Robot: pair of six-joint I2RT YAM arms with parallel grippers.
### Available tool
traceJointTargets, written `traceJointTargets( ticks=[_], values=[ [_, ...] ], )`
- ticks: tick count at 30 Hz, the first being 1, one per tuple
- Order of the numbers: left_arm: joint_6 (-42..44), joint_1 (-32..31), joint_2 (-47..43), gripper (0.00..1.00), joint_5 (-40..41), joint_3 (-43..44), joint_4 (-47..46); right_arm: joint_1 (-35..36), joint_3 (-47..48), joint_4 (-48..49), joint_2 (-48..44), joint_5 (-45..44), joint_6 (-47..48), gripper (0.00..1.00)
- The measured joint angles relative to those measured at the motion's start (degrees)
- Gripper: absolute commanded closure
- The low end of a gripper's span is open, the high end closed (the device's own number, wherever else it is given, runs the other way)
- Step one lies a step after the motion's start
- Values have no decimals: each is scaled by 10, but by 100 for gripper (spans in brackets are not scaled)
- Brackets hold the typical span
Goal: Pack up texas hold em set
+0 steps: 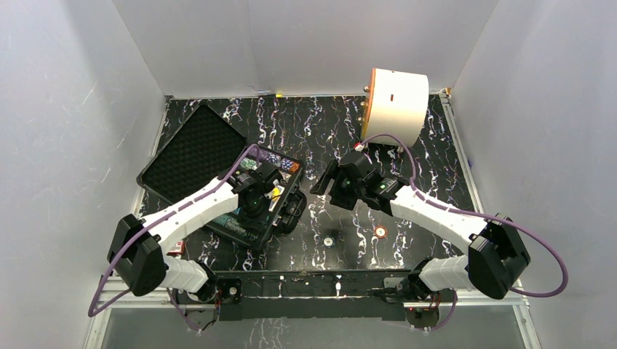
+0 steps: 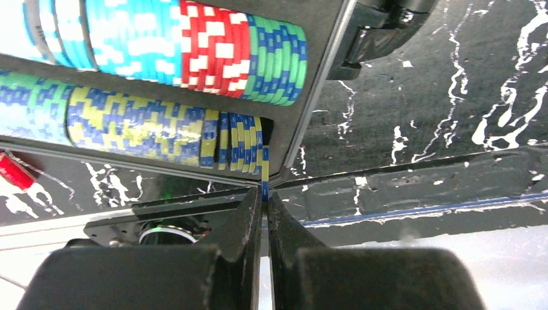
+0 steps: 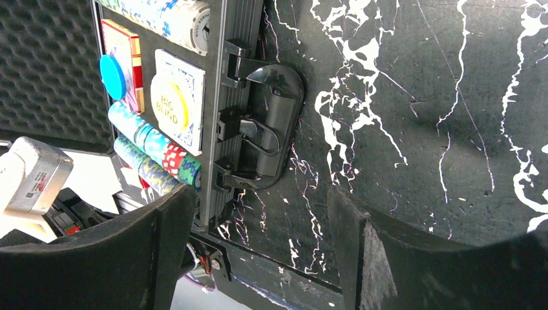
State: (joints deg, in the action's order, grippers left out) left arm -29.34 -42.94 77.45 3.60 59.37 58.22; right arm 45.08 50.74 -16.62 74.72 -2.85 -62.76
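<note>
- Two strays, button (image 1: 329, 239) and orange chip (image 1: 380, 232), lie beside the case (image 1: 190, 149).
- Left gripper (image 2: 265, 199) pinches a blue-yellow chip (image 2: 265, 169) edge-on at the case's chip row (image 2: 148, 132), probably slotting it.
- Right gripper (image 3: 258, 248) hovers spread by the case's handle (image 3: 268, 123).

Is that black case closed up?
No, the case lies wide open, with its foam lining showing.

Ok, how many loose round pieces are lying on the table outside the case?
2. A dark one lies just right of the case, by its handle; an orange one lies further right, beside the right arm. Others may be hidden under the arms.
</note>
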Motion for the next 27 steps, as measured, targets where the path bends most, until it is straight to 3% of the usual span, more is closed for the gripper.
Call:
traceJointTargets(
  ticks=[3, 12, 23, 27],
  values=[
    [-1, 0, 8, 99, 23, 11, 19, -1, 0, 0, 0, 0, 0, 18],
    [2, 0, 22, 74, 49, 17, 35, -6, 0, 0, 0, 3, 0, 18],
    [7, 0, 28, 69, 50, 22, 33, -12, 0, -5, 0, 4, 18, 18],
    [12, 0, 9, 55, 50, 35, 20, -12, 6, -30, 13, 7, 56, 18]
  ],
)
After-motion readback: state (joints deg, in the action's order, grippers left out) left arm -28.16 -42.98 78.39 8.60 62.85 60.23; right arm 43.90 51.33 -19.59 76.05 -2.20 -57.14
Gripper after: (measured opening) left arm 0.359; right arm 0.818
